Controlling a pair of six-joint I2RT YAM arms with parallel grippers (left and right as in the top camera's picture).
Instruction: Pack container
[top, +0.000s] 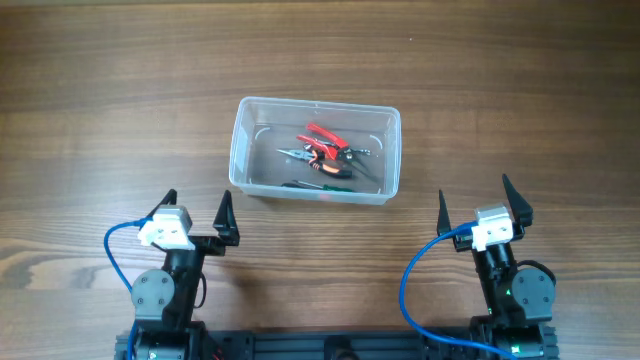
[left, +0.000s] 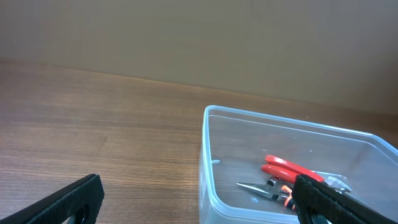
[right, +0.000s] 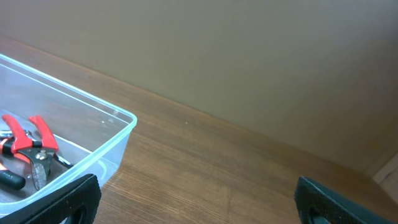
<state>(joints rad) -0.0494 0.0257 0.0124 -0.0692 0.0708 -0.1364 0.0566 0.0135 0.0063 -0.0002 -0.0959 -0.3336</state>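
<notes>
Overhead, container (top: 237, 150) (tools (top: 325, 150) inside) sits ahead of, between both wide-spread, empty jaws.

Container (top: 238, 140): 1, on worktop (top: 100, 110).
Red-handled pliers (top: 326, 136) inside container: 2, overlapping.
Dark-handled tool (top: 303, 185) inside container, at its near wall: 1; tangle may hide more.
Gripper: 2, left gripper (top: 197, 197) and right gripper (top: 472, 190), on near side of container.

The container (top: 236, 165) sits mid-scene on the tabletop (top: 100, 100), with hand tools (top: 325, 152) lying inside it. The left fingers (top: 227, 215) stand nearer and leftward, and the right fingers (top: 517, 200) nearer and rightward, both apart from it.
</notes>
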